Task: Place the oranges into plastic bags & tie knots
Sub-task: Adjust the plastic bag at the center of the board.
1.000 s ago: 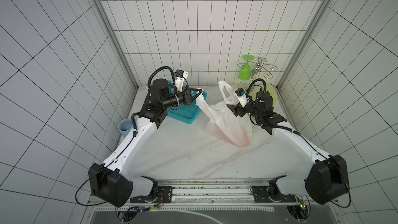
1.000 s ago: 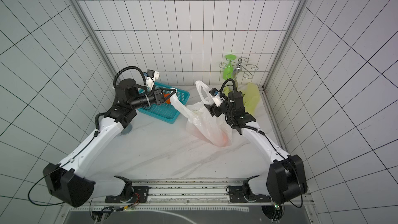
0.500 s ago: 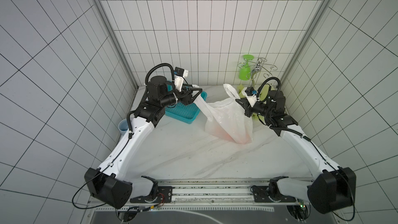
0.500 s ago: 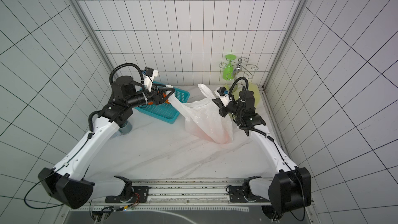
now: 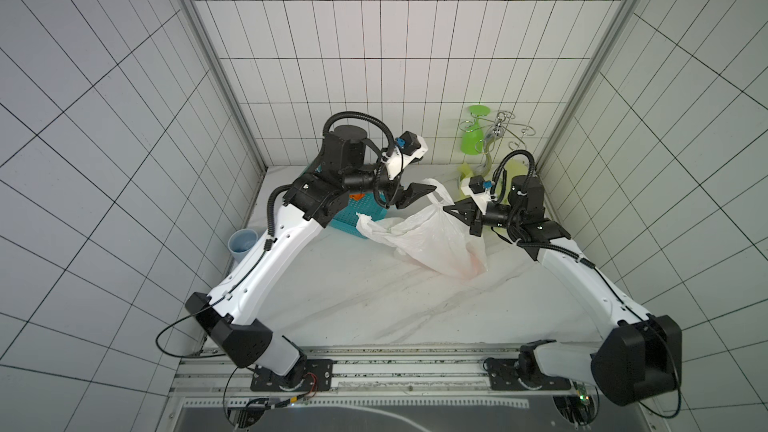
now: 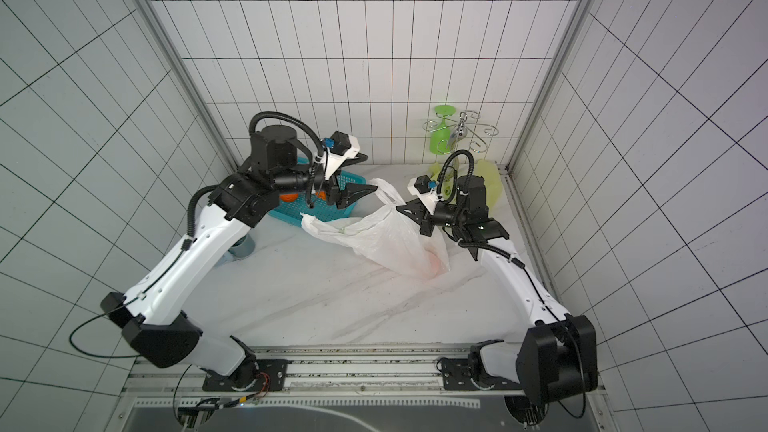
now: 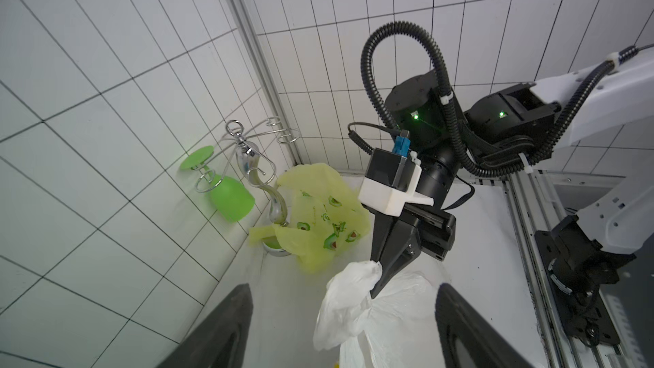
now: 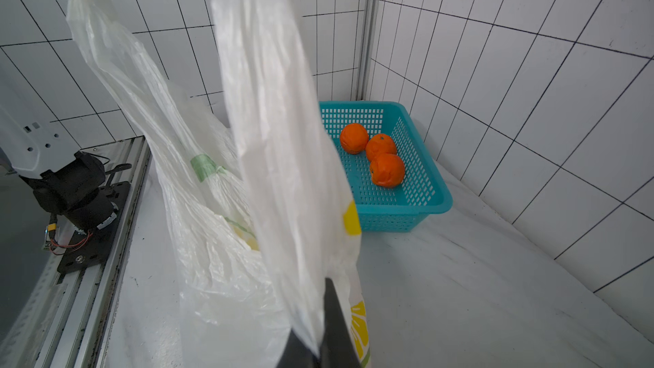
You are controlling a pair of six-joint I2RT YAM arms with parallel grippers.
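Observation:
The white plastic bag (image 5: pixel 432 238) with lemon prints lies mid-table, an orange glow (image 5: pixel 469 272) showing through its low end. My right gripper (image 8: pixel 323 313) is shut on one of its handles and holds that loop (image 7: pixel 354 288) up. The bag's second handle (image 5: pixel 361 218) droops free toward the basket. My left gripper (image 6: pixel 359 174) hovers open beside the raised loop, gripping nothing. Three oranges (image 8: pixel 380 146) sit in the teal basket (image 8: pixel 417 203). The yellow-green bag (image 7: pixel 318 214) lies crumpled in the back right corner. No knots show.
A chrome glass rack (image 5: pixel 505 126) with a hanging green wine glass (image 5: pixel 473 135) stands at the back wall beside the yellow-green bag. A grey-blue cup (image 5: pixel 243 241) sits by the left wall. The arms' mounting rail (image 5: pixel 374 367) runs along the front edge.
My left gripper opened and let its handle fall toward the basket. My right gripper shut on the other handle and drew slightly toward the front, pulling the bag taut.

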